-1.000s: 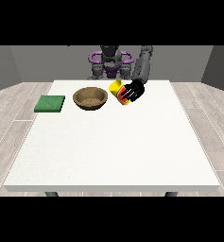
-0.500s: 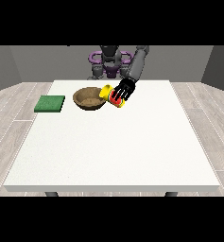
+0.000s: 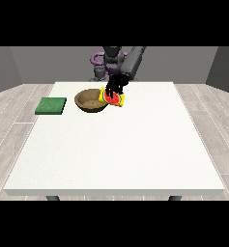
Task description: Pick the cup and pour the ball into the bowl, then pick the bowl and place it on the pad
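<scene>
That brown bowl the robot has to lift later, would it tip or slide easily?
The bowl looks wide and low, so it probably will not tip. It seems rigid, likely keeping its shape when gripped. Its rounded sides may make it slide on the smooth table if pushed.

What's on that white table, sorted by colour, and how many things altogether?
Brown: 1, the bowl
Yellow and red: 1, the cup, tilted at the bowl's rim with the hand at the view's right curled round it
Green: 1, the pad
Total: 3; no ball shows.
</scene>
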### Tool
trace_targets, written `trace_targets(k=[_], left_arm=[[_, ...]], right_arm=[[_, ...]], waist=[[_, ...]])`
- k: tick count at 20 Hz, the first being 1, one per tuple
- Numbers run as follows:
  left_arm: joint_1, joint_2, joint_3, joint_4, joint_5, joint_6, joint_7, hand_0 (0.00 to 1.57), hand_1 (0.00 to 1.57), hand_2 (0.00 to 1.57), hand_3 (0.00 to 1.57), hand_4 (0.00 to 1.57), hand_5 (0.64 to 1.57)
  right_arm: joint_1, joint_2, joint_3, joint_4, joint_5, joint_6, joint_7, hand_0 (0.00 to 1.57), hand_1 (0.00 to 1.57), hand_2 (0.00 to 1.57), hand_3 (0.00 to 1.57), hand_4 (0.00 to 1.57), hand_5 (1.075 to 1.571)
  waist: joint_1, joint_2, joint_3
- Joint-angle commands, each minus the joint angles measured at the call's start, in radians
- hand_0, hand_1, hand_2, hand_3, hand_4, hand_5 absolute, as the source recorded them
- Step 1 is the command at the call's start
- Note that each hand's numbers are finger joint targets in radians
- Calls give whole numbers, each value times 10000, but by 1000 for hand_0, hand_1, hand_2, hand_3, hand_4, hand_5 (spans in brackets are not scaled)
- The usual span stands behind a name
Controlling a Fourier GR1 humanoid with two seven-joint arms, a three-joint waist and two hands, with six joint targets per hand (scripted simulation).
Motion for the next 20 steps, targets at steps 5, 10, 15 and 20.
trace_targets(k=[5,10,15,20], left_arm=[[-420,-1024,-2732,1363,-3246,-1322,2035,1469,1469,1571,1571,982,1490],[-1058,-1748,-4021,1451,-4697,-2762,3275,1503,1503,1571,1571,1065,1498],[-440,-1772,-4421,204,-5235,-3806,4160,1497,1497,1571,1571,1051,1511],[218,-1303,-2380,-769,-3058,-2142,2882,1424,1424,1571,1571,944,1510]], right_arm=[[578,-110,-360,1375,101,156,-165,0,0,0,0,381,1565],[238,-60,-360,1719,231,-24,-162,0,0,0,0,377,1566],[422,-39,-367,1904,44,478,-597,0,0,0,0,386,1566],[844,-14,-596,1770,319,145,-825,0,0,0,0,360,1564]], waist=[[793,-1482,7],[934,-1804,-14],[533,-1392,-25],[1317,-1484,-49]])
